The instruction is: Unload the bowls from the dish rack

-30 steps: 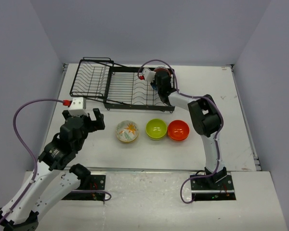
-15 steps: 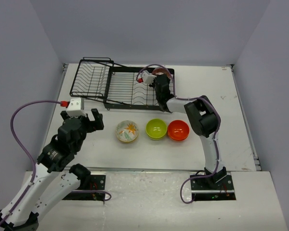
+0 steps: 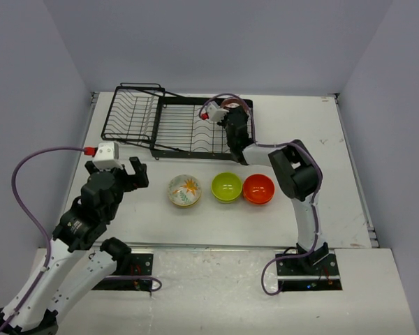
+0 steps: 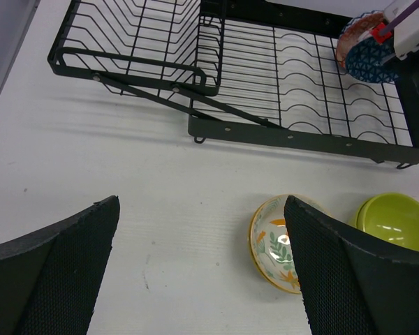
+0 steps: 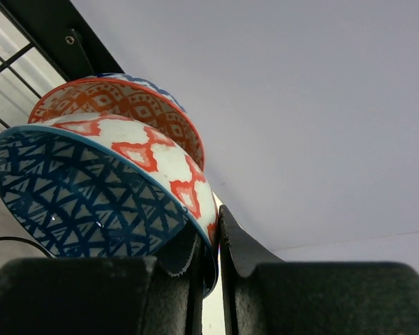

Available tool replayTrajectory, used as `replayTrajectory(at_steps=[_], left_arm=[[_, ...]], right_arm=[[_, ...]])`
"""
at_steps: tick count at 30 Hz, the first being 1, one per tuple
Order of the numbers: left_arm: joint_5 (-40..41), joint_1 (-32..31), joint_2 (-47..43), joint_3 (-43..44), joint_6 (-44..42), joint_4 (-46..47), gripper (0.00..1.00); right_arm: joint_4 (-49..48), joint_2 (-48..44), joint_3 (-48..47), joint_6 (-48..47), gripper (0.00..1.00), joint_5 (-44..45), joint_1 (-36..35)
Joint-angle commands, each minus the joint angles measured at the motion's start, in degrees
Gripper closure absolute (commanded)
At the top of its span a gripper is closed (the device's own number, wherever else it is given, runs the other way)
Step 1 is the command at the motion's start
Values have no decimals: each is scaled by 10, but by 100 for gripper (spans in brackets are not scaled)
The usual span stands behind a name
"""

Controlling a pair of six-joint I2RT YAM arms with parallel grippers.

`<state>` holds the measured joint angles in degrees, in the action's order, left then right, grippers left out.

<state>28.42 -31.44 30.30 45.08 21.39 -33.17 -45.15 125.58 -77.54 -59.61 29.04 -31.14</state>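
Blue triangle-patterned round bowl (image 5: 84, 202): on edge at right end of black wire dish rack (image 3: 181, 129), upper centre of top view; rim clamped in right gripper (image 5: 211, 241), bowl standing up-left of claw. Orange-patterned bowl (image 5: 119, 105) just behind. Left gripper (image 4: 201, 209) spread wide, farther off.

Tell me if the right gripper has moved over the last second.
Yes, slightly: the right gripper, shut on a blue-patterned bowl, has drawn back from the far rail of the dish rack toward its near rail.
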Motion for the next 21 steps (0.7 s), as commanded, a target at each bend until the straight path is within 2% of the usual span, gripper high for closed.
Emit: replayTrajectory(at_steps=[1,7,10,12,13,14,15,16,17,18,19,21], left_arm=[[-20,22,3,-6,-18,32,0],[-47,56,4,-6,-23,40,0],[-74,95,5,-8,-26,47,0],[-87,122,9,-10,-27,52,0],[-99,134,12,-10,-28,53,0],[-103,139,15,-10,-28,54,0],[-106,143,18,-9,-28,55,0],[-108,148,21,-10,-28,55,0],[-108,149,23,-10,-28,55,0],[-109,151,23,-10,-28,56,0],[-111,152,26,-10,-28,55,0],[-116,153,27,-11,-29,57,0]], right_arm=[[-48,-69,-2,25,100,9,-6],[16,-139,18,98,100,-9,-7],[70,-193,27,168,100,-14,-5],[140,-226,24,265,100,-4,5],[222,-268,20,307,100,-11,12],[278,-291,17,411,100,-24,20],[326,-316,17,475,100,-44,53],[420,-368,23,537,100,-110,79],[451,-394,33,663,100,-155,107],[496,-418,71,713,100,-189,165],[515,-455,87,776,100,-240,192],[582,-477,120,815,100,-269,241]])
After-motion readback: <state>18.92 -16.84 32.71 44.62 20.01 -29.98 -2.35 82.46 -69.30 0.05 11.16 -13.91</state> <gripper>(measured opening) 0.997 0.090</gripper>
